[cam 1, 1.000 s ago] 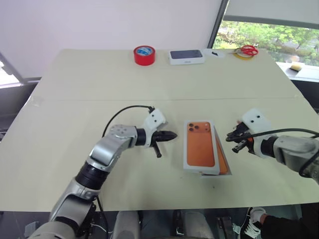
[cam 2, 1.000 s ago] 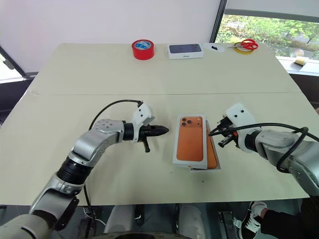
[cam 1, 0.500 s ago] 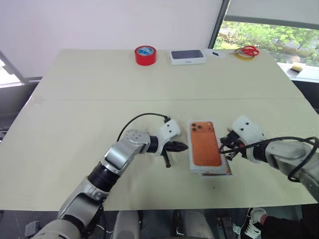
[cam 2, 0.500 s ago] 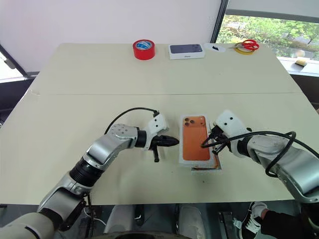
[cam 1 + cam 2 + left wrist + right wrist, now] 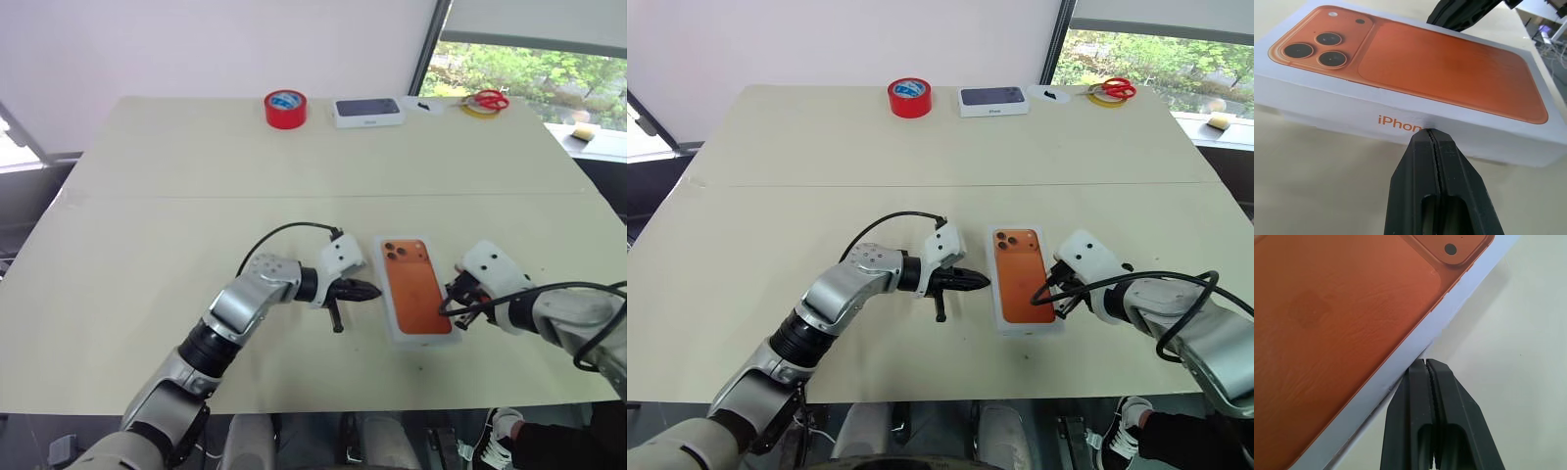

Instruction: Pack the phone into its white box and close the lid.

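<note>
now both shut grippers [image 5: 369, 290] [image 5: 451, 305] flank the white box [image 5: 418, 338].

The worktop [image 5: 147, 196] is evenly lit by soft daylight from the window [image 5: 529, 59] at the far right. Only faint shadows are cast. Slight softness is seen in the wrist views.

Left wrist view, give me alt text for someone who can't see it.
A white box with an orange phone picture on its lid lies on a pale table, orange lettering along its near side. The left hand, fingers shut, has its tip at that side wall. The dark right hand shows at the box's far edge.
</note>
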